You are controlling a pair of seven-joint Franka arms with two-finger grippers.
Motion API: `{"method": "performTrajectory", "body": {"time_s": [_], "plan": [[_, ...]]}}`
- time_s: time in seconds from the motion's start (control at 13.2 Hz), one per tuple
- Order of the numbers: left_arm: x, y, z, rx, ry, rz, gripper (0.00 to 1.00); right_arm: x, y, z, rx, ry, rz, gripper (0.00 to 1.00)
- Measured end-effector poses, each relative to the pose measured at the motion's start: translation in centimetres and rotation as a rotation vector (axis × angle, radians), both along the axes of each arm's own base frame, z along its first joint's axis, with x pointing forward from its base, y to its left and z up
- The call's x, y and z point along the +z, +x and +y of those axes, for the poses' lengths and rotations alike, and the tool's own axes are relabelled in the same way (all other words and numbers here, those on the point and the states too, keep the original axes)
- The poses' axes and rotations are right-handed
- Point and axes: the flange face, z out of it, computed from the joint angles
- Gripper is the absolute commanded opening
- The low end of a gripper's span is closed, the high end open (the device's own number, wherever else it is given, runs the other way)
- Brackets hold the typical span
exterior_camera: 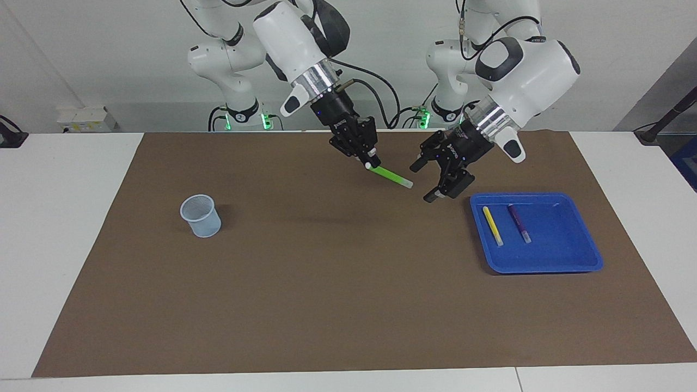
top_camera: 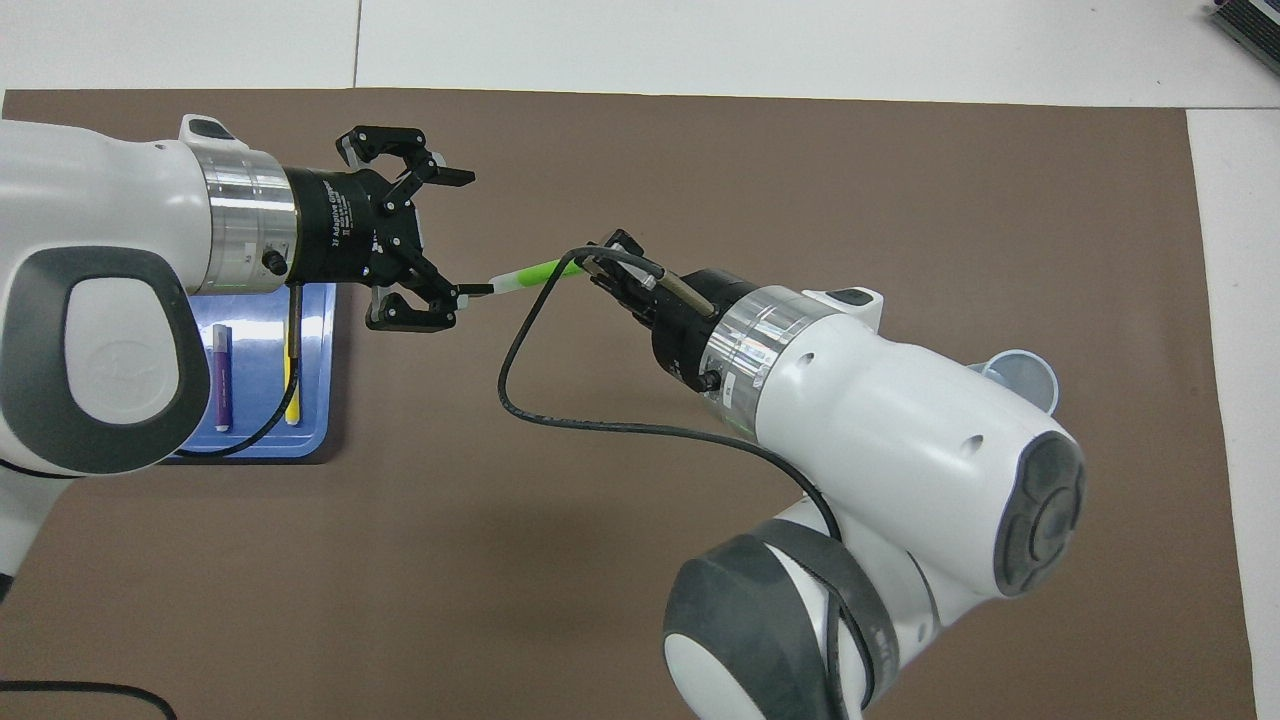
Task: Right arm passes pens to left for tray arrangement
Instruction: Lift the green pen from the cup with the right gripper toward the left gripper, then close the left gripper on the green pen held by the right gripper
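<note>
Beside the tray [exterior_camera: 593,256], right gripper [exterior_camera: 371,163] pinches the light, stiff, slippery green pen [exterior_camera: 392,176]; left gripper [exterior_camera: 426,181] gapes empty, best gripping mid-barrel.

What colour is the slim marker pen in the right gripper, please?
Bright green with a pale cap end; the facing view shows it best.
</note>
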Motion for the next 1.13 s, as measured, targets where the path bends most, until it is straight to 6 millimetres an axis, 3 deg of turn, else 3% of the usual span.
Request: {"method": "performTrajectory", "body": {"time_s": [0.3, 0.45, 0.6, 0.68, 0.91, 1.13], "plan": [[-1.6, -1.1, -2.0, 0.041, 0.002, -0.010, 1.00, 0.0, 0.0, 0.0, 0.000, 0.000, 0.000, 0.00], [-1.7, -1.8, -3.2, 0.034, 0.002, -0.014, 0.94, 0.0, 0.0, 0.0, 0.000, 0.000, 0.000, 0.00], [-1.5, -2.2, -3.9, 0.024, 0.001, -0.020, 0.71, 0.0, 0.0, 0.0, 0.000, 0.000, 0.000, 0.00], [-1.4, -2.4, -4.4, 0.018, 0.000, -0.023, 0.45, 0.0, 0.0, 0.0, 0.000, 0.000, 0.000, 0.00], [-1.3, -2.8, -5.1, 0.009, -0.001, -0.028, 0.00, 0.0, 0.0, 0.0, 0.000, 0.000, 0.000, 0.00], [-1.4, -3.0, -5.3, -0.002, 0.001, -0.027, 0.00, 0.1, 0.1, -0.1, -0.007, 0.006, -0.011, 0.00]]}}
